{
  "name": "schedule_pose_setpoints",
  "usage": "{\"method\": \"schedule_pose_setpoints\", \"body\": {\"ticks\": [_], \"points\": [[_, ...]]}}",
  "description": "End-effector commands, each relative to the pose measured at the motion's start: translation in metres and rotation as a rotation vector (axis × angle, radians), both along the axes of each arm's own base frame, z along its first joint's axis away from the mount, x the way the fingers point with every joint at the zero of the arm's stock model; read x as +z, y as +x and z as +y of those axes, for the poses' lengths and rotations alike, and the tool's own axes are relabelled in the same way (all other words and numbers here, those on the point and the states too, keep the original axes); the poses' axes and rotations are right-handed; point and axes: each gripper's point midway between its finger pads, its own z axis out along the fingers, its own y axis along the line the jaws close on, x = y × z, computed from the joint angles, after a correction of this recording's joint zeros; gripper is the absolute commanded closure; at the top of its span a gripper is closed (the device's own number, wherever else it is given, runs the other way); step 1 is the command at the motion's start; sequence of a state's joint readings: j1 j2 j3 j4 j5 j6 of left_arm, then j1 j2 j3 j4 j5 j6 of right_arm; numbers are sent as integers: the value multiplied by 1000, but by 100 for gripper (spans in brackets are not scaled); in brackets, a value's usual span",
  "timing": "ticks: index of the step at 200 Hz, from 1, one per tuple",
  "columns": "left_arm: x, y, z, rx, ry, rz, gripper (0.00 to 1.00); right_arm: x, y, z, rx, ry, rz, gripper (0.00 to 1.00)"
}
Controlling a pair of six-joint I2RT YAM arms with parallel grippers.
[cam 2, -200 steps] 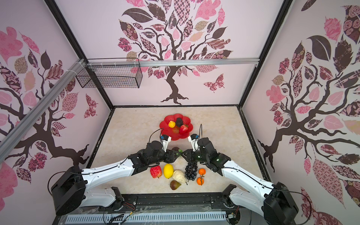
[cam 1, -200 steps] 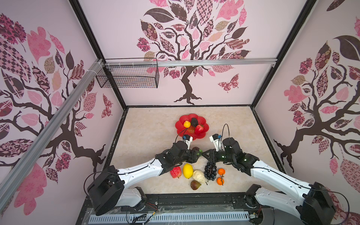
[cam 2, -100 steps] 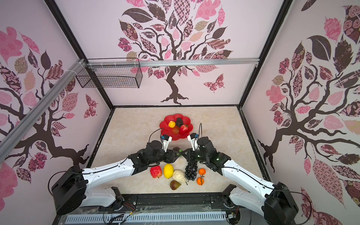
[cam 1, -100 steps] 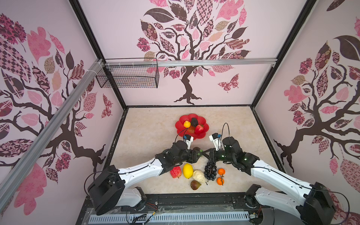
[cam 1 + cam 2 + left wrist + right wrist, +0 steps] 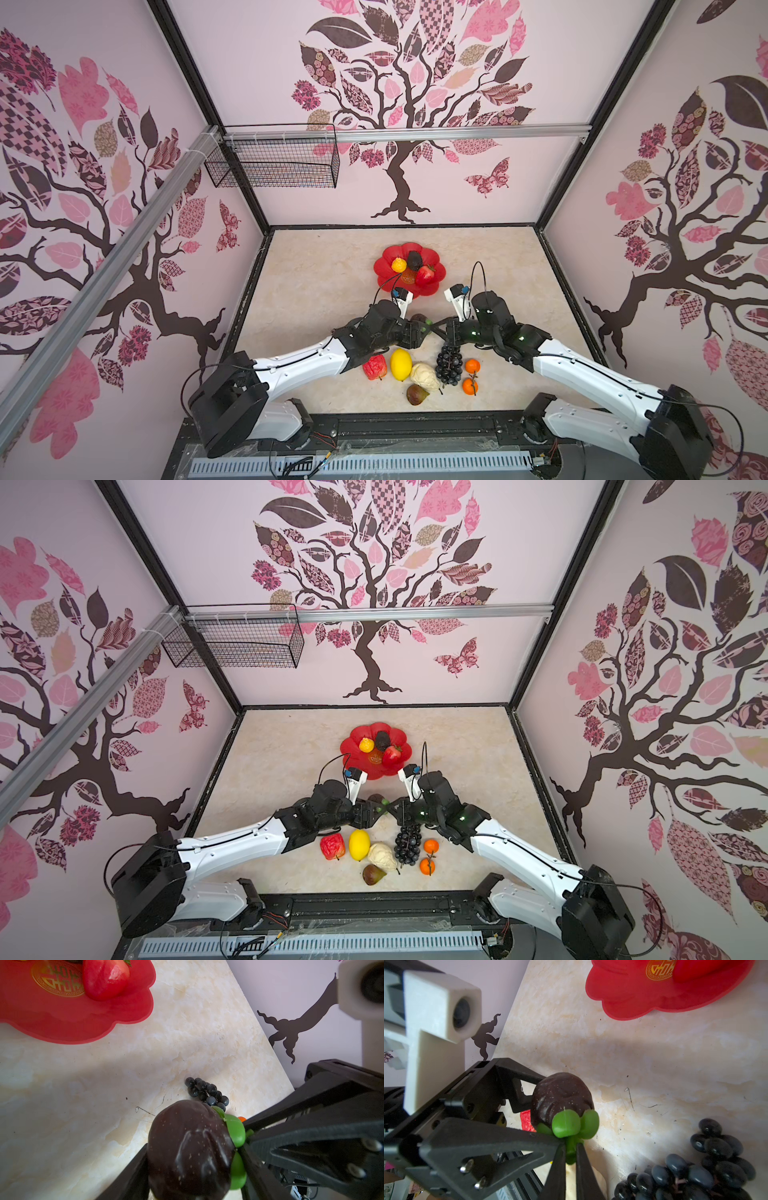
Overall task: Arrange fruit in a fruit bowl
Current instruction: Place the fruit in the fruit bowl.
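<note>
A dark brown fruit point(image 5: 187, 1147) with a green leafy cap point(image 5: 566, 1124) hangs above the table between both arms. My left gripper point(image 5: 194, 1147) is opening its jaws at the fruit's two sides. My right gripper point(image 5: 571, 1147) is shut on the green stem. In both top views the two grippers point(image 5: 420, 328) point(image 5: 390, 806) meet tip to tip in front of the red fruit bowl point(image 5: 384, 270) point(image 5: 353, 746). The bowl holds a yellow pear point(image 5: 398, 264), a black fruit point(image 5: 414, 259) and a red fruit.
On the table near the front lie a red apple point(image 5: 375, 368), lemon point(image 5: 401, 365), cream knobbly piece point(image 5: 424, 376), brown fig point(image 5: 417, 394), grape bunch point(image 5: 449, 368) and two oranges point(image 5: 472, 366) point(image 5: 470, 386). A black wire basket point(image 5: 274, 166) hangs on the back wall.
My right gripper has closed onto the fruit's green stem. Both arms have stayed almost where they were, and the fruit has not moved.
</note>
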State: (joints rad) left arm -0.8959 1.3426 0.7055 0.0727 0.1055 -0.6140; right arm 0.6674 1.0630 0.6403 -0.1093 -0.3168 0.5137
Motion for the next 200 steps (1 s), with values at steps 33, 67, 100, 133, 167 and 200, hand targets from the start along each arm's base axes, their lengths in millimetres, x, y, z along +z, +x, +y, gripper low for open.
{"method": "schedule_pose_setpoints", "body": {"ticks": [33, 67, 100, 133, 167, 200], "points": [[7, 1, 20, 49, 1, -80, 19, 3, 16, -9, -49, -101, -44, 100], [19, 3, 38, 100, 12, -148, 16, 2, 23, -15, -65, -161, -63, 100], [34, 11, 91, 269, 134, -271, 16, 8, 34, -20, -82, -241, -95, 100], [57, 9, 154, 454, 210, -410, 12, 17, 59, -25, -101, -397, -120, 100], [67, -2, 201, 583, 217, -503, 10, 34, 90, -15, -83, -503, -152, 100], [63, -7, 216, 620, 224, -534, 9, 37, 121, -2, -69, -549, -135, 100]]}}
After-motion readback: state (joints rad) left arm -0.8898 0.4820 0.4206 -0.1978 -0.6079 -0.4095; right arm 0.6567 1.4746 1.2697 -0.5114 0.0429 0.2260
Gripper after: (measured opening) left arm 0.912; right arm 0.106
